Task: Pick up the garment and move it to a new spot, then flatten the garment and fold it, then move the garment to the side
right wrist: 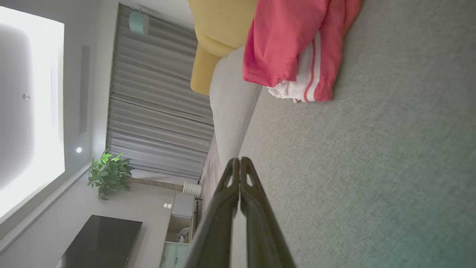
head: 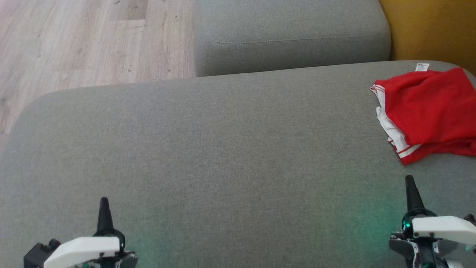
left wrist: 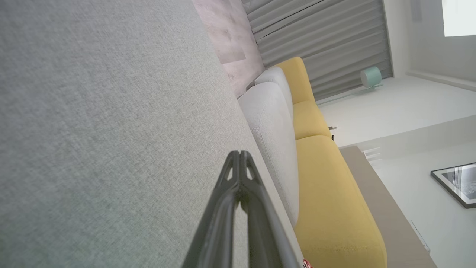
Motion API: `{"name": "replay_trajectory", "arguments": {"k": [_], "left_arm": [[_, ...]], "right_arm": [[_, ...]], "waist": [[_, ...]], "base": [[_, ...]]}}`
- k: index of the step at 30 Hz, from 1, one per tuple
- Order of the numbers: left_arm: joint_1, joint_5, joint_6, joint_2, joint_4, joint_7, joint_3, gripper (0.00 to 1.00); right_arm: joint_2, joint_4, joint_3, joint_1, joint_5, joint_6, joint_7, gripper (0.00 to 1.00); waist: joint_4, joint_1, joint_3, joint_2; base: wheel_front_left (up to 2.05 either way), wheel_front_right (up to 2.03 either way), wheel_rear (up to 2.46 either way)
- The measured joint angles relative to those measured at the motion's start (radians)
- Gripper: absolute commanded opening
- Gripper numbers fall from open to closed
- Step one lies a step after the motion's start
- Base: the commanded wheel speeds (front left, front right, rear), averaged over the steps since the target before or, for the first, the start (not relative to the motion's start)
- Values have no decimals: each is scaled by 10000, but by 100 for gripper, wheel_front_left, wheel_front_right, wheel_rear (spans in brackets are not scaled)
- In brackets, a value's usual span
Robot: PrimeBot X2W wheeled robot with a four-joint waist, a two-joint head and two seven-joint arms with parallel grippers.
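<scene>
The garment is red with white striped trim, folded into a compact pile at the far right of the grey sofa seat; a white label sticks out at its back. In the right wrist view the garment lies ahead of my fingers, near the top. My right gripper is shut and empty, a short way in front of the garment. Low on the left, my left gripper is shut and empty too. Both wrist views show the fingertips pressed together, left and right.
A grey back cushion stands behind the seat, with a yellow cushion to its right. Wood floor lies beyond the seat's left edge. The seat's broad middle is bare fabric.
</scene>
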Motion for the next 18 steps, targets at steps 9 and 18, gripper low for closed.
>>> {"name": "replay_trajectory", "arguments": {"k": [9, 18], "left_arm": [[-220, -1041, -171, -2, 31, 261, 207, 0], [-398, -2104, -276, -4, 65, 527, 397, 0]], "right_arm": [[4, -27, -182, -151, 997, 0, 278, 0], [8, -90, -324, -388, 1996, 0, 522, 0]], "waist": [[-32, 0, 81, 0], [-63, 0, 161, 0]], "base": [[0, 0, 0], [0, 0, 0]]}}
